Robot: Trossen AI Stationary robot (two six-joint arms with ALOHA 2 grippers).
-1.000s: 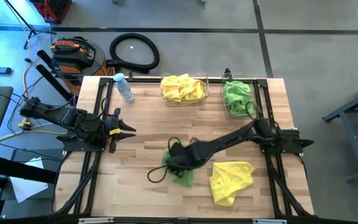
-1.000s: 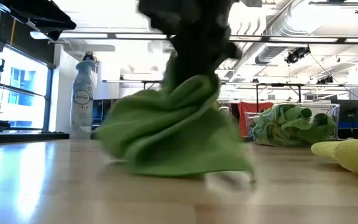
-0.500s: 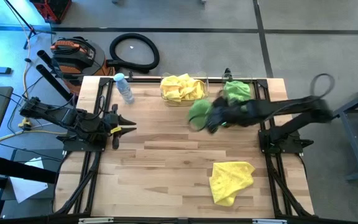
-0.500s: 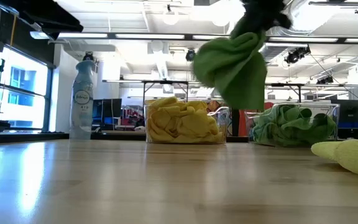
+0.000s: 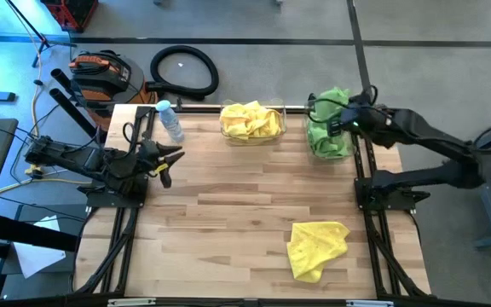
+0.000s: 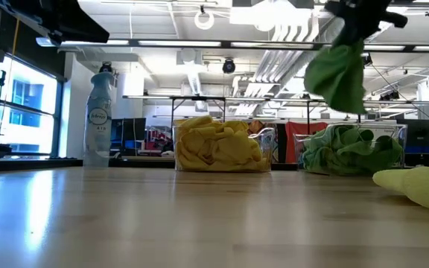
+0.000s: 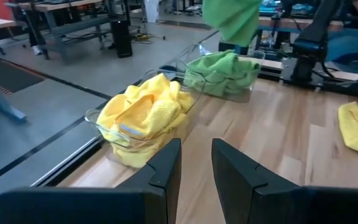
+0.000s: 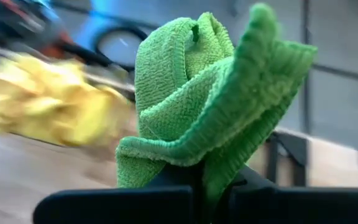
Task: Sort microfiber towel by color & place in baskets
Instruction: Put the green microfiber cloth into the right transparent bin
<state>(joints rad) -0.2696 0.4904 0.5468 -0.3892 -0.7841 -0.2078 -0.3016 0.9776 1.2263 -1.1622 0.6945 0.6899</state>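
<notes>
- The right gripper (image 5: 341, 119), clamped on a green towel (image 6: 339, 74), hangs over the green-filled basket (image 5: 325, 141) at the table's one o'clock corner.
- Basket lies directly beneath the towel.
- Left gripper (image 5: 170, 156), fingers parted and empty, waits at nine o'clock.

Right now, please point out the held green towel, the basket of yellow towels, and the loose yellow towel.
green towel (image 6: 339, 74), low view, hanging middle
basket of yellow towels (image 5: 280, 124), high view, right rim
loose yellow towel (image 5: 316, 246), high view, centre
</notes>
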